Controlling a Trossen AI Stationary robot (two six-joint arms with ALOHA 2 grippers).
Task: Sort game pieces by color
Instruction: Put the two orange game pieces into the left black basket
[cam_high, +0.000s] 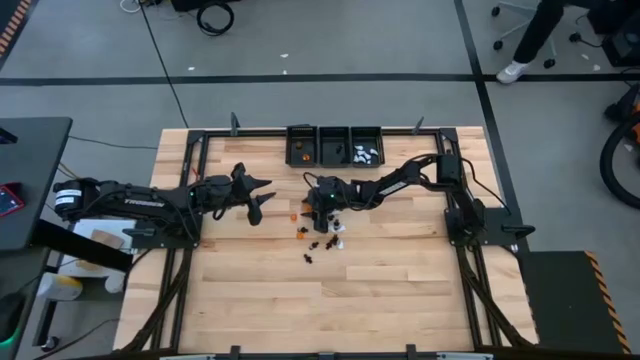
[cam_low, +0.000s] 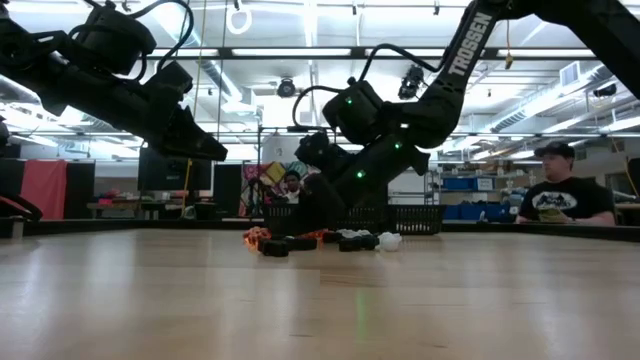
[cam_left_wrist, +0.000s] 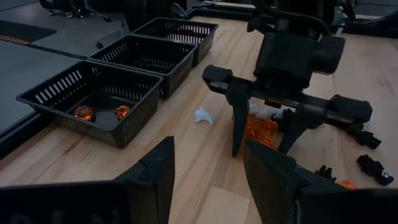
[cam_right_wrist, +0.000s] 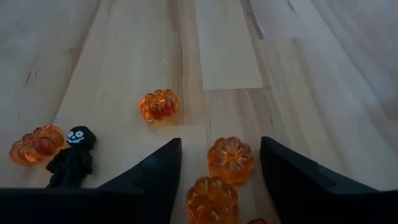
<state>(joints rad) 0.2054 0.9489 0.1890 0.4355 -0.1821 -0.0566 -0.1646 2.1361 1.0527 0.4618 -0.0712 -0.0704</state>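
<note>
High view: right gripper (cam_high: 322, 207) low over scattered game pieces (cam_high: 318, 240) mid-table, just before three bins (cam_high: 333, 146); left gripper (cam_high: 258, 200) near, spread.

Low view: pieces clustered on table (cam_low: 320, 300) under right arm.

Left wrist view: right gripper fingers (cam_left_wrist: 239, 118) parted, straddling orange pieces (cam_left_wrist: 258, 129); two orange pieces in nearest bin.

Right wrist view: fingers released, orange pumpkin piece (cam_right_wrist: 230, 159) between them, black figure (cam_right_wrist: 73, 155) beside.
</note>
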